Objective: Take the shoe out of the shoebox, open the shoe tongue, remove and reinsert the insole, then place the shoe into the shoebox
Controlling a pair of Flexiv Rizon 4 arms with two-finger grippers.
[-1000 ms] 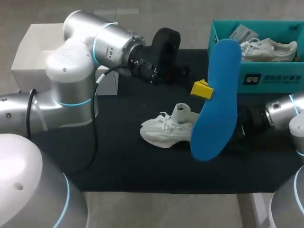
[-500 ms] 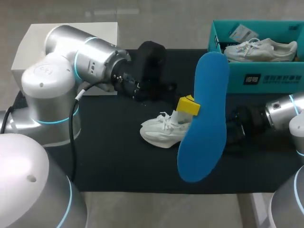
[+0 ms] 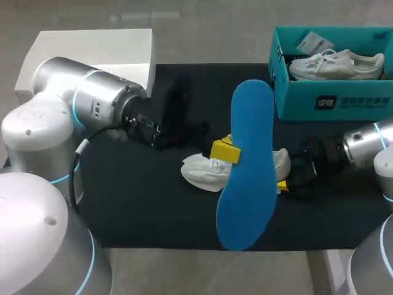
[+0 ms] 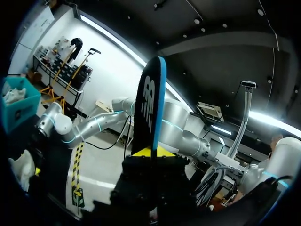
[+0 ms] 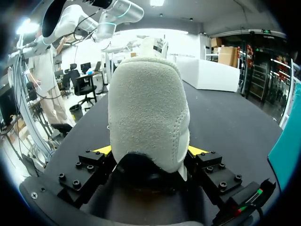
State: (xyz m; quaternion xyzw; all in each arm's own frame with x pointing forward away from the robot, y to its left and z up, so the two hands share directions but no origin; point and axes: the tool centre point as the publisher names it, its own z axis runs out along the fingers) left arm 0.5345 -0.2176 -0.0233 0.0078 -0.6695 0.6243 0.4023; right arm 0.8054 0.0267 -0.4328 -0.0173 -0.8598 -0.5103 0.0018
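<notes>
Risk: insole (image 3: 245, 184) toe catching shoe (image 3: 199, 169) collar and buckling if lowered off-line; twisting in pinch too. Left gripper (image 3: 224, 150) clamped on insole edge, over shoe on table. Right gripper (image 3: 288, 178) clamped on heel; tipping if loosened.

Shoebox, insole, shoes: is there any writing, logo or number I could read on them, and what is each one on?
shoebox, side wall: a block of white print, too small and blurred to read.
insole, face seen in the left wrist view: one large white brand logo, no other text.
paper slip inside the shoebox: print too small to read.
shoe on the table: nothing legible.
</notes>
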